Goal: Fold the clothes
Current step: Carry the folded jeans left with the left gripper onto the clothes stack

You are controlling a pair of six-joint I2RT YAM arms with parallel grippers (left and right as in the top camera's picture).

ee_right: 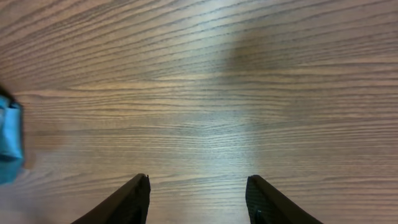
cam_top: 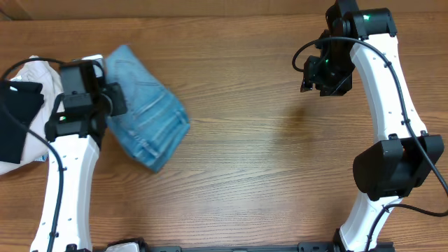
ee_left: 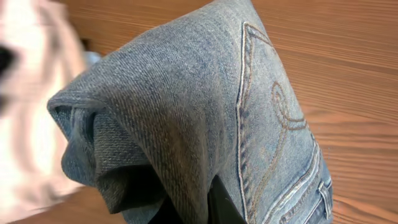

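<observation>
White garment point(cam_top: 31, 73) and black garment point(cam_top: 12, 119) piled just left of the jeans point(cam_top: 150, 115); jeans hang as a folded bundle above the left half of the table point(cam_top: 252, 147), stitched back pocket facing up. Left gripper point(ee_left: 186, 210) is at the jeans' left edge, clamped on a fold of denim, with cloth bunched over the fingers and hiding most of them. Right gripper point(ee_right: 198, 199) is well right of the jeans, above bare wood, fingers spread apart, holding nothing.
</observation>
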